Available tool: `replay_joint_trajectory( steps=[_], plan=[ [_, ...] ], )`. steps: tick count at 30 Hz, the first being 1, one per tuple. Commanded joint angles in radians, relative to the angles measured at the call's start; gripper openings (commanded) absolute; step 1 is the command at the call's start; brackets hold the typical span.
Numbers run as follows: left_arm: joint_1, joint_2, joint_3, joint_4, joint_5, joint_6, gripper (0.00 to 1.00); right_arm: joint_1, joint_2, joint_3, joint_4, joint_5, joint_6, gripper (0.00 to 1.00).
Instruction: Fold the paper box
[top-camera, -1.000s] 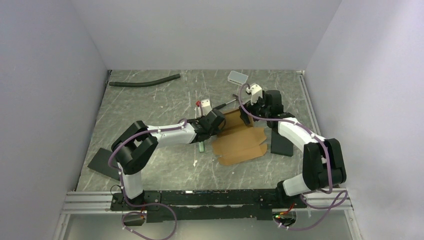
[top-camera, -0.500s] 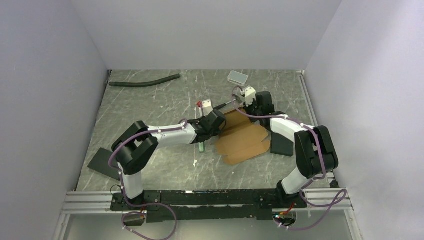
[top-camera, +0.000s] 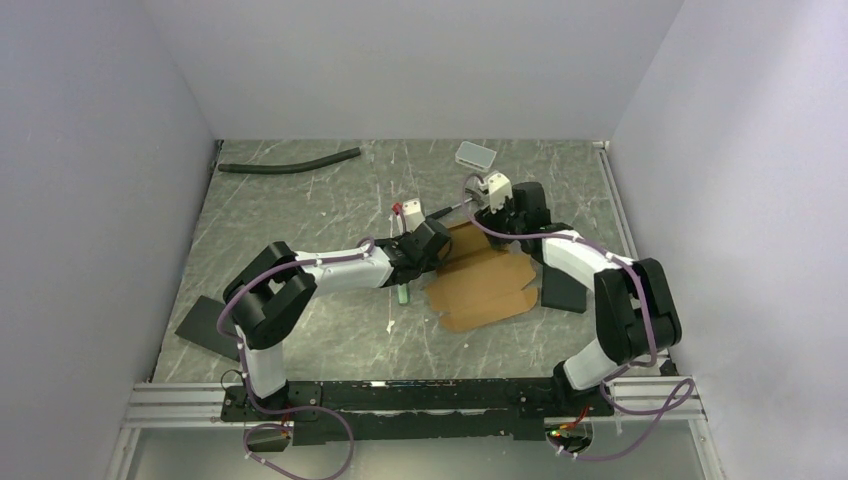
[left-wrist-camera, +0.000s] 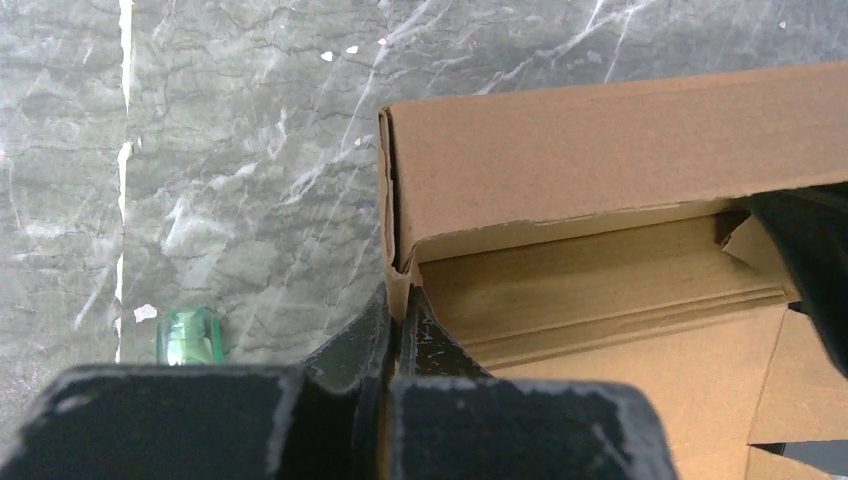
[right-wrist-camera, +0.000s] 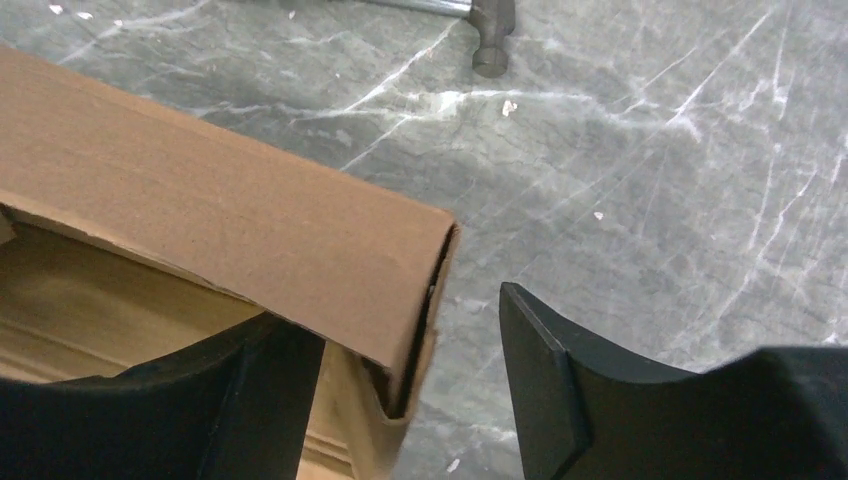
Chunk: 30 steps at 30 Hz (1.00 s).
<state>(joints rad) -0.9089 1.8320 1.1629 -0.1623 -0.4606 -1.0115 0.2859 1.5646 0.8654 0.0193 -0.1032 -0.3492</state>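
Grey marbled table (top-camera: 300, 220) with its load. The paper box (top-camera: 485, 290) lies between the jaws of the left gripper (left-wrist-camera: 398, 310) and those of the right gripper (right-wrist-camera: 410, 340). Green handle (left-wrist-camera: 190, 337): just left of the left jaws. Metal tool head (right-wrist-camera: 492, 35): ahead of the right jaws. Black hose (top-camera: 290, 162), white-grey tray (top-camera: 475, 154): well beyond both pairs of jaws. Black slab (top-camera: 563, 290): behind the right jaws.

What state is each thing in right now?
Brown cardboard paper box: partly folded, far wall raised and folded over double, near flaps lying flat.
Left end effector: shut, pinching the wall's left end.
Right end effector: open, straddling the wall's right end.
Black hose: lying loose, far left.
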Motion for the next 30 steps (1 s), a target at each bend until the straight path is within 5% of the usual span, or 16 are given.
replay_joint_trajectory(
  steps=[1,6,17,21,24,30],
  plan=[
    [-0.002,-0.007,0.018,-0.002,-0.015,-0.013,0.00,-0.042,-0.086,0.023,-0.008,-0.116,0.002,0.68],
    [-0.004,-0.005,0.020,-0.003,-0.014,-0.016,0.00,-0.065,-0.123,0.023,-0.015,-0.179,0.027,0.68],
    [-0.003,-0.007,0.038,-0.013,0.014,-0.031,0.00,-0.042,-0.030,0.049,-0.045,-0.060,0.032,0.33],
    [-0.004,-0.011,0.039,-0.005,0.043,-0.036,0.00,-0.030,0.020,0.072,-0.060,-0.015,0.027,0.00],
    [-0.004,-0.017,0.044,-0.019,0.071,-0.035,0.01,-0.030,0.032,0.090,-0.080,-0.013,0.011,0.00],
    [-0.004,-0.068,0.019,-0.068,0.096,-0.022,0.36,-0.030,0.030,0.125,-0.139,-0.037,-0.029,0.00]
  ],
)
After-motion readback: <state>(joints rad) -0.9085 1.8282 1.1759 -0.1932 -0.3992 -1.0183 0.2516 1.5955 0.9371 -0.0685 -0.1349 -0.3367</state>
